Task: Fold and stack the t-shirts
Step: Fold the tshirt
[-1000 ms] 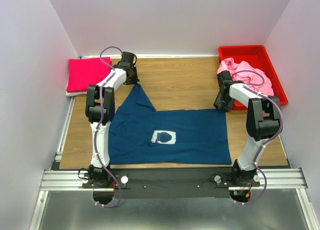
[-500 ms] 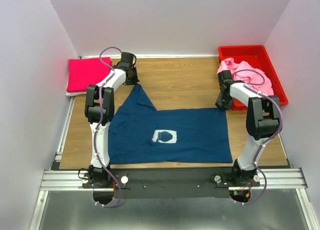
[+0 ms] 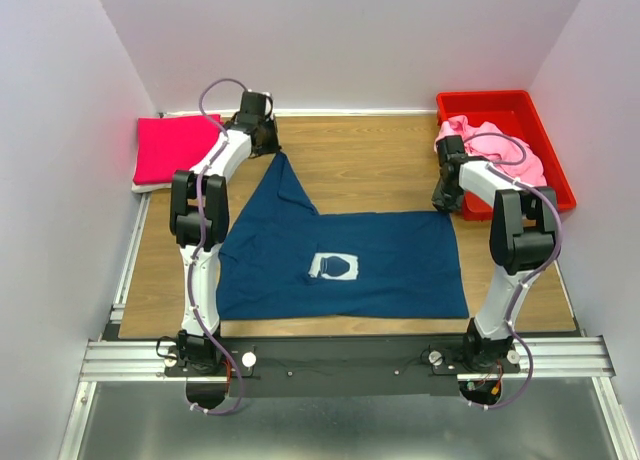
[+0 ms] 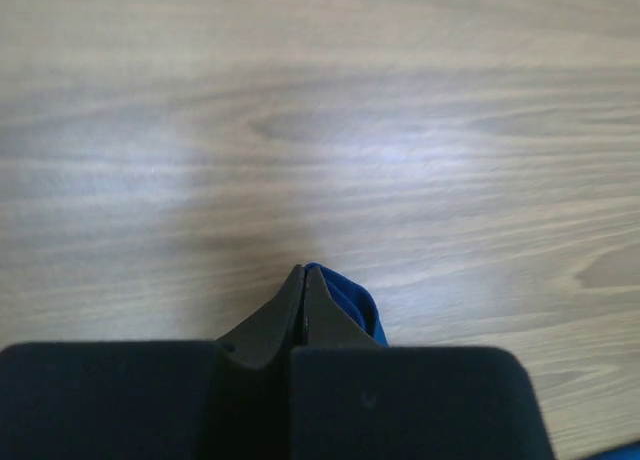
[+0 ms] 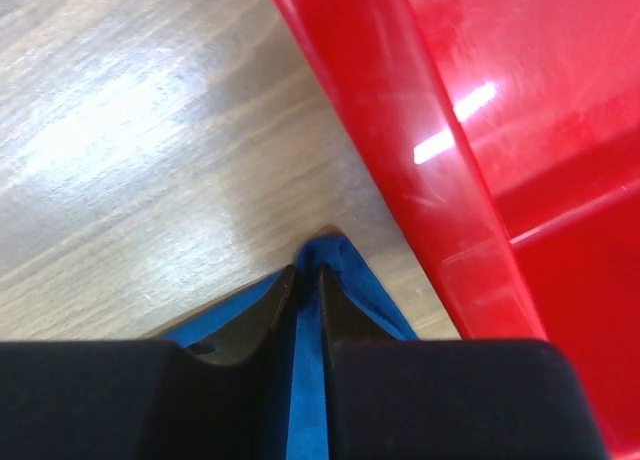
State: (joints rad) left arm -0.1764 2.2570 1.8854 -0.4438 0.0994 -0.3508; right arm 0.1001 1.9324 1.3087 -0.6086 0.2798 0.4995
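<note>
The navy blue t-shirt lies spread on the wooden table, its white print facing up. One corner is drawn out to the far left, and my left gripper is shut on that tip. In the left wrist view the blue cloth bulges beside the closed fingertips of the left gripper. My right gripper pinches the shirt's far right corner, next to the red bin. In the right wrist view blue fabric runs between the nearly closed fingers of the right gripper. A magenta t-shirt lies folded at the far left. A light pink t-shirt sits crumpled in the bin.
The red plastic bin stands at the far right corner, its wall close beside my right fingers. Bare wood stretches between the two grippers behind the shirt. White walls enclose the table on three sides.
My right gripper has closed onto the shirt's far right corner. My left gripper has moved farther back, dragging its corner along, and the shirt has shifted slightly right.
</note>
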